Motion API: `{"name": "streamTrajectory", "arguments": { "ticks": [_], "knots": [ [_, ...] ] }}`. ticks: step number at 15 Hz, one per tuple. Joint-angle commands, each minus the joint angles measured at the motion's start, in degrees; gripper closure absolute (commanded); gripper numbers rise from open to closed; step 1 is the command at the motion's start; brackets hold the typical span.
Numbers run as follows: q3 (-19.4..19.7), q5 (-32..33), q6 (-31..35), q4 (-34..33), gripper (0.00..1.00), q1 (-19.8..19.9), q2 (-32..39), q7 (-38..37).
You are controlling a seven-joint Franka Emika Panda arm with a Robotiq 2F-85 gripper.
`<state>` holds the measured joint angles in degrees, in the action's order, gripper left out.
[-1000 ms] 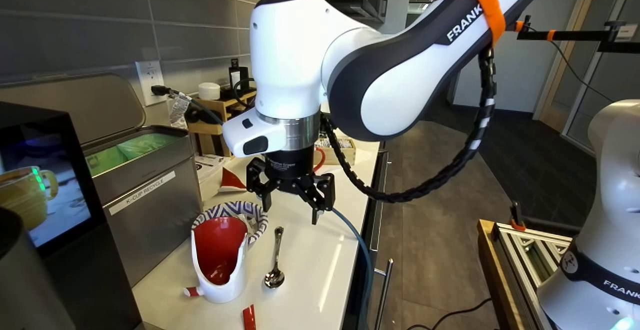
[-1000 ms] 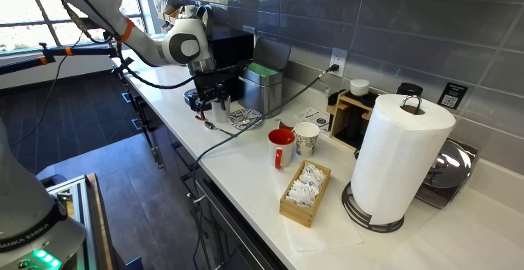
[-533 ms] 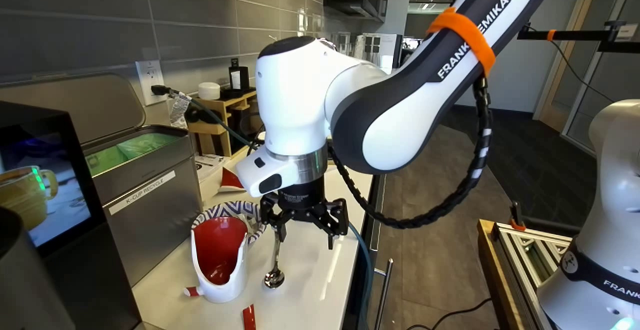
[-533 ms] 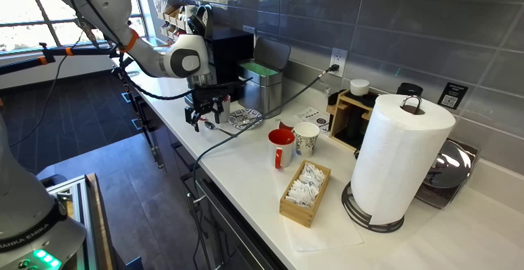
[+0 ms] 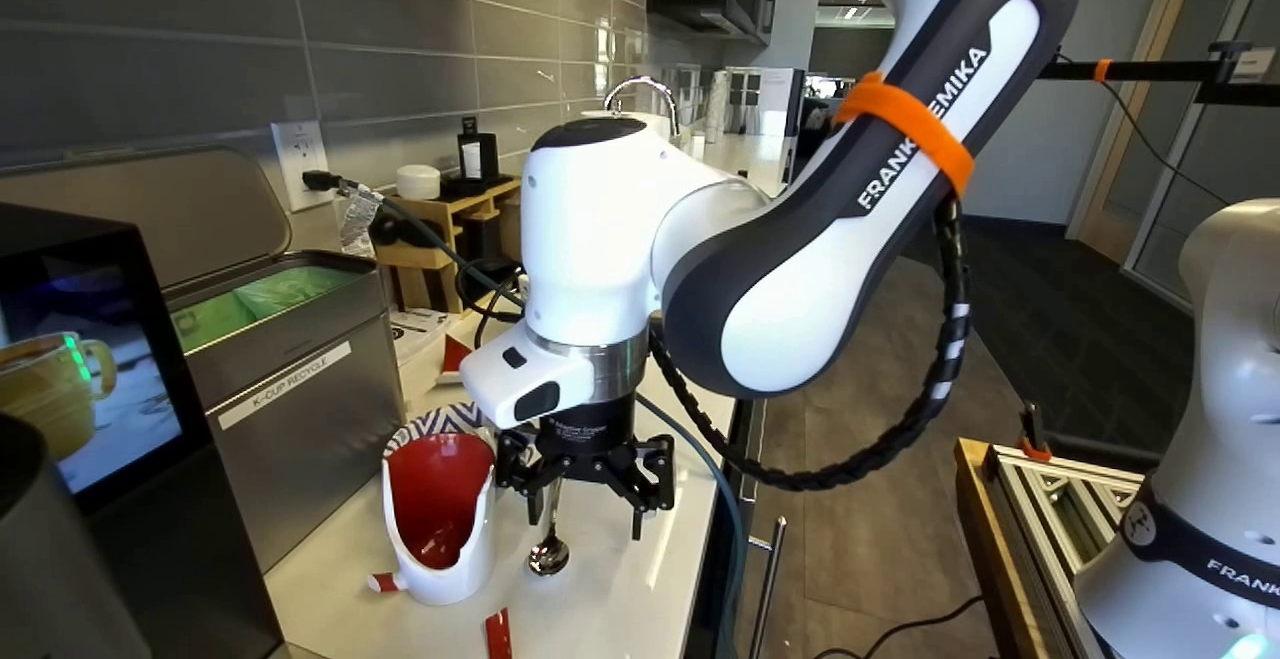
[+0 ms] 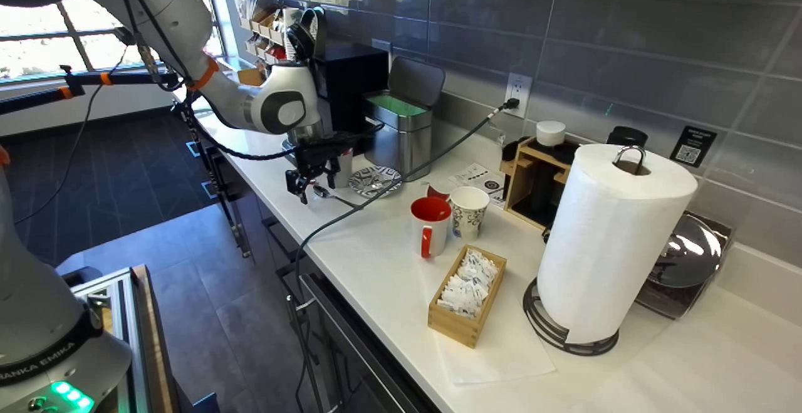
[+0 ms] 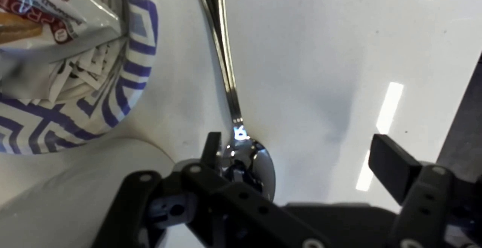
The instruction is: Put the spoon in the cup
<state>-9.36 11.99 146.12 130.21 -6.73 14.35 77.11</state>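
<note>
The silver spoon (image 5: 548, 553) lies on the white counter, bowl nearest in this exterior view; it also shows in another exterior view (image 6: 322, 192). In the wrist view the spoon (image 7: 258, 155) has its handle running up the picture. My gripper (image 5: 586, 517) is open and empty above the counter by the spoon. In the wrist view the gripper (image 7: 301, 157) has its left finger over the left edge of the spoon's bowl. A plain red cup with a pale inside is not in view. A white mug with a red inside (image 5: 440, 489) stands beside the spoon.
A patterned bowl with packets (image 7: 139, 48) stands by the spoon. Another white mug with a red handle (image 6: 430, 228), a paper cup (image 6: 468, 212) and a wooden packet box (image 6: 460, 325) stand further along. A cable (image 6: 351, 211) crosses the counter. Red pieces (image 5: 498, 632) lie there.
My gripper has come down toward the counter and the spoon, staying open. The spoon, mugs and bowl have not moved.
</note>
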Motion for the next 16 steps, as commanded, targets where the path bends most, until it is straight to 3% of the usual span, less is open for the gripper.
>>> {"name": "streamTrajectory", "arguments": {
  "ticks": [1,3,4,5,7,8,10,13,14,16],
  "knots": [
    [-0.20,0.28,-0.47,-2.39,0.09,1.24,2.41,1.49],
    [-0.10,0.79,-0.97,-3.67,0.12,1.34,2.88,1.38],
    [-0.04,1.18,-0.95,-4.19,0.19,1.24,3.06,1.19],
    [0.01,1.56,-1.18,-4.93,0.17,1.10,3.37,0.96],
    [-0.02,1.92,-1.45,-5.99,0.31,0.96,3.97,0.90],
    [0.07,2.31,-1.68,-6.45,0.44,0.83,4.29,0.70],
    [0.11,2.63,-1.90,-7.13,0.59,0.84,4.95,0.64],
    [0.48,3.51,-2.27,-7.99,0.64,0.77,6.27,0.02],
    [0.61,3.73,-2.28,-8.20,0.59,0.72,6.66,-0.25],
    [0.78,4.03,-2.45,-8.61,0.66,0.74,7.45,-0.36]
  ]
}}
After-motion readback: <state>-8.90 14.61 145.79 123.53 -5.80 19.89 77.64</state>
